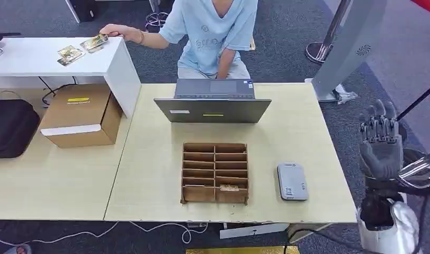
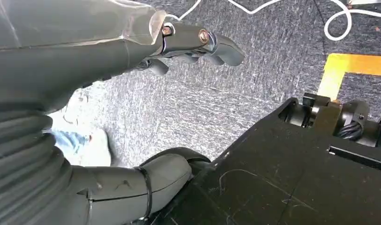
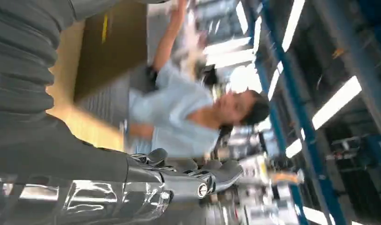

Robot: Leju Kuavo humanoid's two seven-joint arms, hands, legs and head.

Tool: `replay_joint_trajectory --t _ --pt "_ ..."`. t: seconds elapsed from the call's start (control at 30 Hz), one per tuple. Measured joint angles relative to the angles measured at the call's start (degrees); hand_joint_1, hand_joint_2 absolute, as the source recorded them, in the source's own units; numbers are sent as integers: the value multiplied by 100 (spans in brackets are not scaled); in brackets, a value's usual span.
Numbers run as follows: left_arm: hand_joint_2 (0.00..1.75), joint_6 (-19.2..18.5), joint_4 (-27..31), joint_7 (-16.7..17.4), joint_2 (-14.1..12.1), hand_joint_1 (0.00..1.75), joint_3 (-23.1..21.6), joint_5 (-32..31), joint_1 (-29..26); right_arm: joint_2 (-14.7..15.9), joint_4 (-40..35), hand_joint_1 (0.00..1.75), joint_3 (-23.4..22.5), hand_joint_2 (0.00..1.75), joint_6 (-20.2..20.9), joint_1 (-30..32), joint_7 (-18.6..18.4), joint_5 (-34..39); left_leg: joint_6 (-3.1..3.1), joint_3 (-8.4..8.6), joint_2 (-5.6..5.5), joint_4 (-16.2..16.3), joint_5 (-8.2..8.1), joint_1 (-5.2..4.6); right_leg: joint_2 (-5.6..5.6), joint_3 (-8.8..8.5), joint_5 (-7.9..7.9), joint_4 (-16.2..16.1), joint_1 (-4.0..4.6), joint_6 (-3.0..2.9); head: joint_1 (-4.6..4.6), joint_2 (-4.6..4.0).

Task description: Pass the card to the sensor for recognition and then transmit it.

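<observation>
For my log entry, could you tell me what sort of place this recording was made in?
Probably an indoor robot test or demo area, not a real service counter. A person sits behind a laptop at plain tables on grey carpet, with a compartmented card rack, a grey sensor and loose floor cables.

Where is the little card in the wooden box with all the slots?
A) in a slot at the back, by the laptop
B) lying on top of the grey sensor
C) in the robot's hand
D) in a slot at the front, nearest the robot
D: the card sits in a front-row slot of the wooden box, on the side nearer the grey sensor, far from the laptop.
</observation>
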State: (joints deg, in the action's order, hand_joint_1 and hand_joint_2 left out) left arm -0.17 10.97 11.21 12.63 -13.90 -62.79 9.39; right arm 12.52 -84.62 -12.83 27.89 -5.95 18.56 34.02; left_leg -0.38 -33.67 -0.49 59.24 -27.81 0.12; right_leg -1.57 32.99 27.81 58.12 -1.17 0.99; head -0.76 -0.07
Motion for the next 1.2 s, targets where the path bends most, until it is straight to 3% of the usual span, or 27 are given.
replay_joint_trajectory --t 0.13,0.33,0.5,0.67,0.8,0.97,1.07,1.13,1.2 --pt "175 -7 0 -33 0 0 50 11 -1 -234 -356 0 110 175 728 693 -31 -141 0 -1 2 -1 0 2 1 -2 3 1 1 0 0 0" --pt "175 -59 0 -205 -22 0 85 2 2 -478 -478 0 762 175 569 1296 423 -1767 0 0 13 -1 0 2 7 -1 3 1 1 0 0 0" --pt "175 -72 0 -332 -28 0 131 2 -1 -756 -513 0 1535 175 -461 1477 614 -3406 -1 2 15 -1 1 2 10 -1 3 2 1 0 0 0" --pt "175 -96 0 -258 -20 0 140 -20 5 -999 -600 0 2359 175 -2312 1437 533 -5685 -2 3 15 -1 2 4 10 -1 3 3 0 0 0 0" --pt "175 -129 2 -146 11 0 188 20 18 -1272 -766 0 2658 175 -3918 1378 323 -7213 -2 4 19 -1 2 4 14 -1 3 3 -1 -1 0 0" --pt "175 -188 4 -109 11 0 282 83 23 -1416 -777 0 2843 175 -5483 1323 -668 -9930 -2 4 19 -1 2 4 13 -2 3 3 -1 -1 0 0" --pt "175 -229 7 -111 11 0 299 77 32 -1451 -651 0 2933 175 -5882 1320 -1306 -11215 -2 3 18 -1 2 3 13 -2 3 2 -1 -1 0 0" --pt "175 -247 9 -111 11 0 308 59 39 -1458 -519 0 3010 175 -6040 1284 -1901 -12030 -2 3 19 -1 2 3 14 -2 3 2 -1 -1 0 0" --pt "175 -273 9 -111 11 0 312 44 46 -1340 -380 0 3206 175 -6044 1173 -2614 -12343 -2 4 22 -1 2 3 16 -2 2 2 -1 -1 0 0"
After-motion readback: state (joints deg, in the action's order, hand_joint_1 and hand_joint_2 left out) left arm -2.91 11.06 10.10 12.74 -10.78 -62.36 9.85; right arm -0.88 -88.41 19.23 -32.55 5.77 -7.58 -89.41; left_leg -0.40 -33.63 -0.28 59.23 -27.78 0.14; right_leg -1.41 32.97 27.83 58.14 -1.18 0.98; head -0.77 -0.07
